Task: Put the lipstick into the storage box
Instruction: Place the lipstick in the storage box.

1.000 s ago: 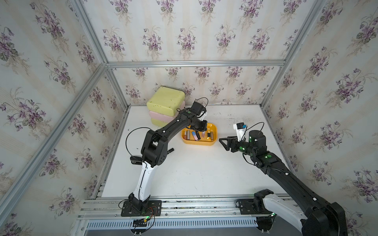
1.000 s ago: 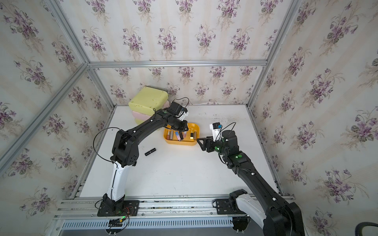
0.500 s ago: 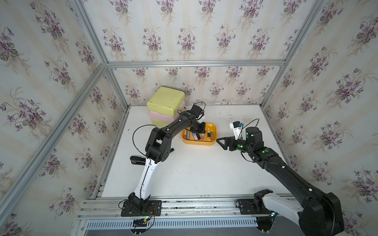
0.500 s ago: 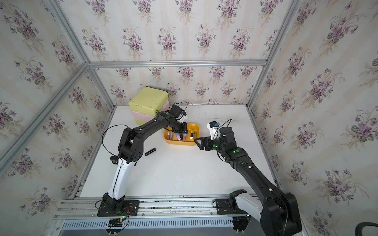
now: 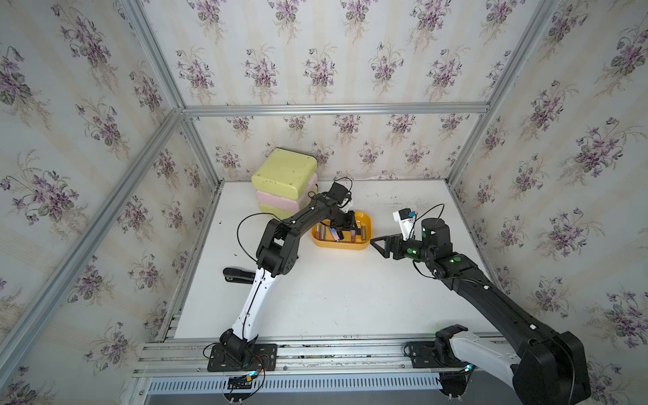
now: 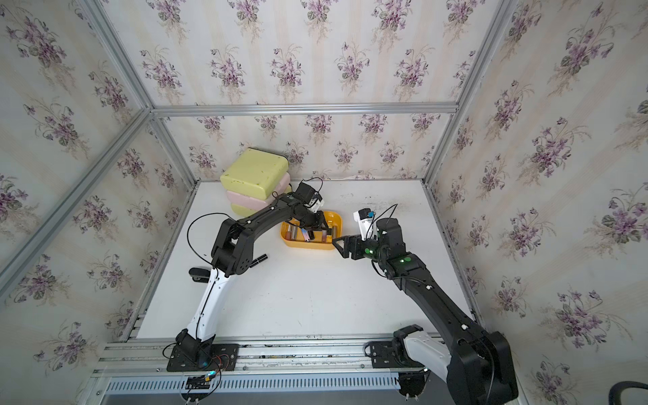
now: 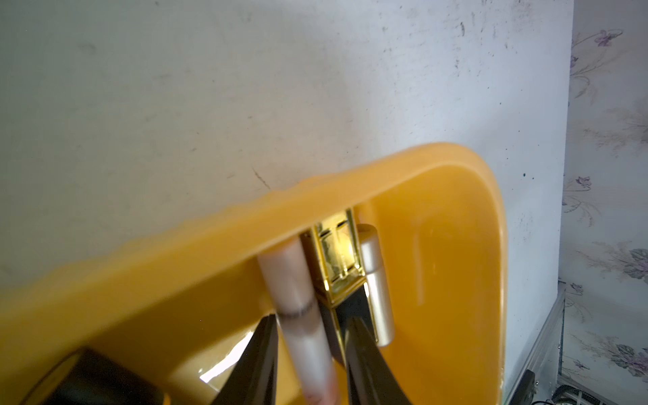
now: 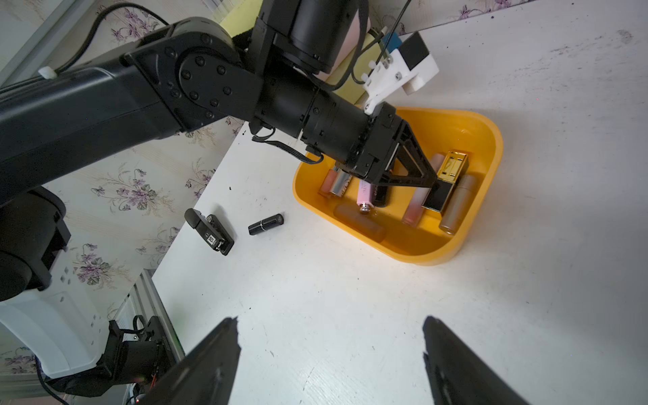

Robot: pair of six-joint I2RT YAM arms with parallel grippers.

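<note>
Glossy orange storage box (image 8: pixel 487 182), possibly ribbed, lipsticks (image 8: pixel 452 182) inside

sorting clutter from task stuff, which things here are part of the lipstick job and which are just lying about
Part of the job:
- storage box
- pale pink lipstick between the left gripper jaws
- black lipstick on the table

Lying about:
- stacked lidded boxes
- black clip-like gadget

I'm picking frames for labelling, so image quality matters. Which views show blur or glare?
Left wrist view: the storage box rim is smeared and soft, and a bright glare patch sits on its floor. Right wrist view: sharp on the black lipstick, with a glare spot on the box's far wall. Both top views: sharp, evenly lit.
</note>
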